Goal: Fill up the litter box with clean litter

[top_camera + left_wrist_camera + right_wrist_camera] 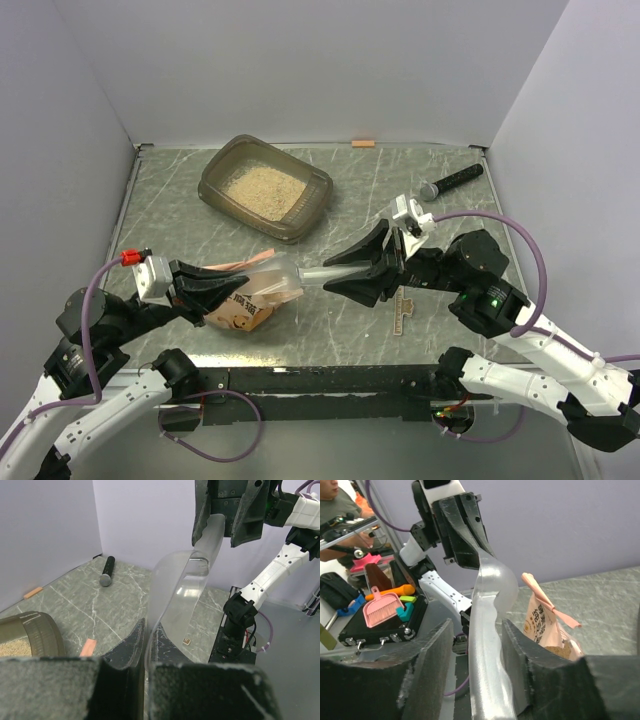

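Spans a clear plastic scoop (300, 272) between two grippers above the tabletop (400, 200).

Pinches the scoop's wide end in the left gripper (148, 630), jaws together on the thin plastic. Straddles the narrow end with the right gripper (476, 630), jaws apart, one finger against it. Shows the orange-pink litter pouch (240, 312) upright just beside the left gripper, tan granules showing in it. Finds the litter box (318, 195) farther back, close to the pouch, beige litter (262, 187) spread over its floor.
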Robot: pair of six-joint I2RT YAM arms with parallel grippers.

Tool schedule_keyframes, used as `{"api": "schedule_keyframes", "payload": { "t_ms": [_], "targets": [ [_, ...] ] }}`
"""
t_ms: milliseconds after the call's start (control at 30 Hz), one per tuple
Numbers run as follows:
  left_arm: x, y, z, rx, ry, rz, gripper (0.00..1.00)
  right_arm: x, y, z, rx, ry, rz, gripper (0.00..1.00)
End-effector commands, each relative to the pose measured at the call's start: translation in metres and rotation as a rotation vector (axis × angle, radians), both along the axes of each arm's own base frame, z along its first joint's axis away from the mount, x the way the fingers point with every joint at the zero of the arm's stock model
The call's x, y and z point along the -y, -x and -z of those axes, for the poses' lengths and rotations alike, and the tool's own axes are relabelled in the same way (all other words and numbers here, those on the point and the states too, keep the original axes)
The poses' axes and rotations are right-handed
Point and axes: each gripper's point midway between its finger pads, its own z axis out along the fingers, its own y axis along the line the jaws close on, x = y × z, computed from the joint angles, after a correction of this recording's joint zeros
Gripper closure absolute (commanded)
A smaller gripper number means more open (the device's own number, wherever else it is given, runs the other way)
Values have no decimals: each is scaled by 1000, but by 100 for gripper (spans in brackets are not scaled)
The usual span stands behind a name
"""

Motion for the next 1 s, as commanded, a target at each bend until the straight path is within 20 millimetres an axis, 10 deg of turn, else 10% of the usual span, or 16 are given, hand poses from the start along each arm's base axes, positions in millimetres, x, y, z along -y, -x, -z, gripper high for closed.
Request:
{"api": "schedule_keyframes", "payload": {
  "t_ms": [0, 733, 967],
  "targets": [
    [-3, -1, -23, 33, 56, -19, 99, 2, -3, -9, 34, -12, 27, 47],
    [4, -7, -11, 8, 24, -10, 99, 5, -7, -10, 58, -21, 54, 49],
    [4, -6, -11, 7, 23, -10, 99, 5, -8, -9, 54, -25, 56, 66]
  ]
}}
